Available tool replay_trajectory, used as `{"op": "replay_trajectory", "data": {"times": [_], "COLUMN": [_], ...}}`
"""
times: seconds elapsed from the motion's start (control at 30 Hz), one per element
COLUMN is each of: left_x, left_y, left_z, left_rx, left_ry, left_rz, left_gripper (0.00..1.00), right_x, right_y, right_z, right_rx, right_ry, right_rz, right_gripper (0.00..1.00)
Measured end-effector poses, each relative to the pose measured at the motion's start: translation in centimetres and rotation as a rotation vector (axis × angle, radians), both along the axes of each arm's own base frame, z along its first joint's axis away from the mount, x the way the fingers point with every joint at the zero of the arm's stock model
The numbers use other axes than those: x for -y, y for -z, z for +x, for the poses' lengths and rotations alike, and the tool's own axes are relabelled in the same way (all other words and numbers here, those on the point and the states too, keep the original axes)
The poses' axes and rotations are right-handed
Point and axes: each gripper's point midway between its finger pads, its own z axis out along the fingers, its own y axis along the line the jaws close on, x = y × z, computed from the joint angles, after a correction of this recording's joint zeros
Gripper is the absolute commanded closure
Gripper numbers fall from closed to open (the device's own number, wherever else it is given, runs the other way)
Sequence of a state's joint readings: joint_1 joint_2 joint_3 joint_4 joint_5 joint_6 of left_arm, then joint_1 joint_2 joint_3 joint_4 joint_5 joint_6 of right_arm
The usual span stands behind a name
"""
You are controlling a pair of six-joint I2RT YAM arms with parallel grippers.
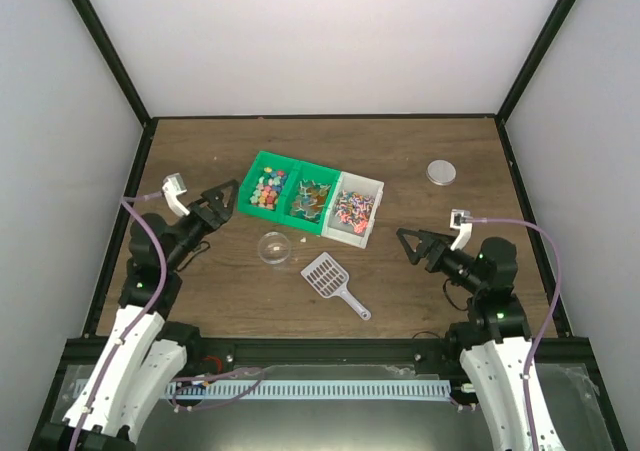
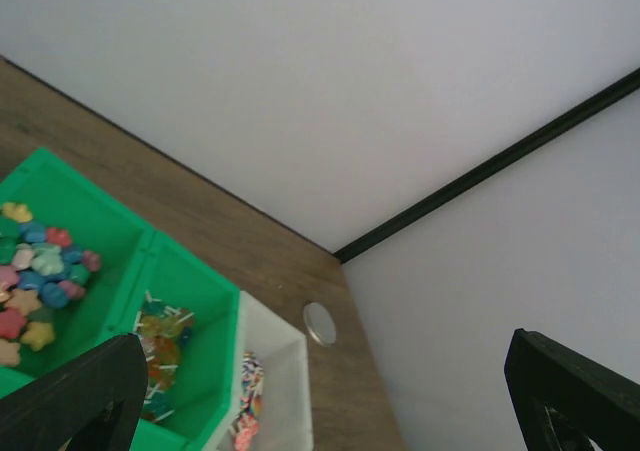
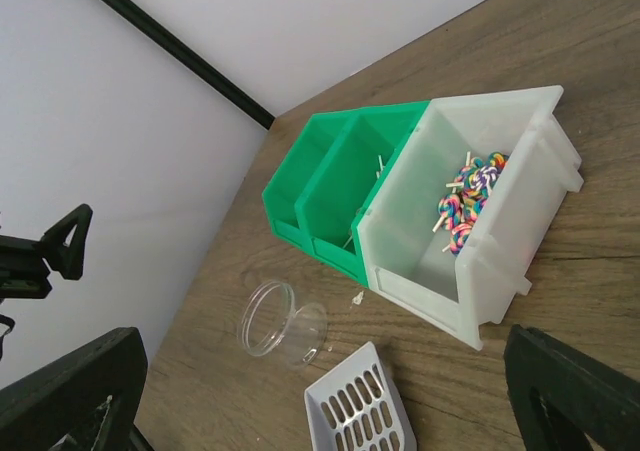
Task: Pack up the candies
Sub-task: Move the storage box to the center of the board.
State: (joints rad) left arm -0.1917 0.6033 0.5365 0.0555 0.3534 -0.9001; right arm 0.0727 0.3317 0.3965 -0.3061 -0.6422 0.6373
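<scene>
roughly, candies [image 1: 268, 189] sit in bins [image 1: 300, 163], row slanting upper-left to lower-right.

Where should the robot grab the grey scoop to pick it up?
By its thin handle, from above, pinched across its width. The scoop lies flat, handle sticking out toward the near right, clear of the cup and bins, so the right gripper is probably handiest.

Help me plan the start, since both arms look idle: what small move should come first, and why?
Probably lower the right gripper toward the grey scoop, aiming at its handle. The handle points toward that arm, the gripper is open and empty, the candies sit unpacked, and the clear cup is empty.
</scene>
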Motion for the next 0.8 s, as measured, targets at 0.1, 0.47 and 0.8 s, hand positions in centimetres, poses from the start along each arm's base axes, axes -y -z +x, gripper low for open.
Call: {"op": "replay_trajectory", "data": {"times": [0.1,0.47,0.8], "left_x": [-0.1,0.2,7.0], "left_y": [1.3,5.2,6.5], "left_z": [0.4,4.0,8.3], "left_rx": [-0.023,-0.073,-0.091], "left_ry": [-0.009,-0.039,-0.025], "left_rz": [0.027,0.194,0.637], "left_gripper": [0.00,0.15,0.00], "right_x": [0.0,-0.3,-0.2], "right_y": [0.3,2.4,0.9], "right_z": [0.1,0.5,-0.4], "right_rx": [-0.012,-0.019,0.098], "right_ry": [0.002,-0.012,-0.013], "right_rz": [0.003,0.028,0.039], "right_gripper": [0.00,0.00,0.00]}}
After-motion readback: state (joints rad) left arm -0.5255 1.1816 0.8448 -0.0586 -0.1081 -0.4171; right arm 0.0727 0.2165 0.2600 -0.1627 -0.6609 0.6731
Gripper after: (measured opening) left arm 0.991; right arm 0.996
